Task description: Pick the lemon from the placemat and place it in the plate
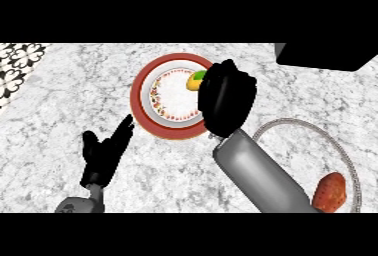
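From the head view, the right hand [225, 97] hangs over the plate's [142, 100] right side, fingers curled round the lemon [195, 81], which peeks out yellow-green just at its left edge, above the plate's white centre. My read: this is the release, so best to open only once the fruit sits low over the middle, not the rim. The grey forearm slants up from lower right. The left hand [105, 152] rests open at lower left. The placemat [347, 160] lies right, with a reddish item [330, 192]
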Controlling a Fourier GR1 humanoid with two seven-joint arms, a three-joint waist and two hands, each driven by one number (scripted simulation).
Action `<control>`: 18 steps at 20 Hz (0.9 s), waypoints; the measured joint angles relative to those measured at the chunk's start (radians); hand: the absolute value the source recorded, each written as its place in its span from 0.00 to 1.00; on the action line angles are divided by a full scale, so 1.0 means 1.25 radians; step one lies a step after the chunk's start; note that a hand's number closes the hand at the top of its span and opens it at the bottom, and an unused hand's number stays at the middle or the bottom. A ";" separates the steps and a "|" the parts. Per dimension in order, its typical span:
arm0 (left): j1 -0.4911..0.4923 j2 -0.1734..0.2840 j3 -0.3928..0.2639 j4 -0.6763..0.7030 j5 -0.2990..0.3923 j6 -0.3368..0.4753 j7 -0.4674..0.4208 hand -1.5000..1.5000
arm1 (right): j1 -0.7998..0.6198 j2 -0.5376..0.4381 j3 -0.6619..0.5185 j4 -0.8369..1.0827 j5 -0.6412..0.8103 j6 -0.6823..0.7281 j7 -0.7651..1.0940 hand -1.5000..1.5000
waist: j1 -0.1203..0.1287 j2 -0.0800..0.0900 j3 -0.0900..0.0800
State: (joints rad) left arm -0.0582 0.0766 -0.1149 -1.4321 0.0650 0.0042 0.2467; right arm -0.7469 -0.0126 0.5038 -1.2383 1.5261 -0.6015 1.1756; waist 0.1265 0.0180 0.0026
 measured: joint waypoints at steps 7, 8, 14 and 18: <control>0.009 -0.007 0.001 -0.006 -0.002 0.006 -0.008 0.50 | -0.026 0.000 -0.062 0.100 0.017 -0.090 -0.010 1.00 | -0.011 0.003 0.001; 0.005 -0.007 0.003 -0.004 -0.001 0.007 -0.007 0.50 | -0.027 0.000 -0.065 0.115 0.016 -0.105 -0.012 1.00 | -0.013 0.003 0.001; 0.001 -0.011 -0.002 -0.006 -0.006 0.008 -0.012 0.50 | -0.020 0.002 -0.127 0.228 -0.111 -0.127 0.001 0.00 | -0.004 0.009 0.002; -0.009 -0.011 -0.002 -0.002 -0.005 0.003 -0.008 0.50 | -0.039 0.004 -0.138 0.316 -0.241 -0.171 -0.030 0.00 | 0.005 0.014 0.002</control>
State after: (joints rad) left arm -0.0701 0.0632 -0.1173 -1.4345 0.0591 0.0085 0.2368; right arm -0.7957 -0.0070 0.3318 -0.8437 1.2251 -0.8150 1.1377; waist 0.1329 0.0357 0.0054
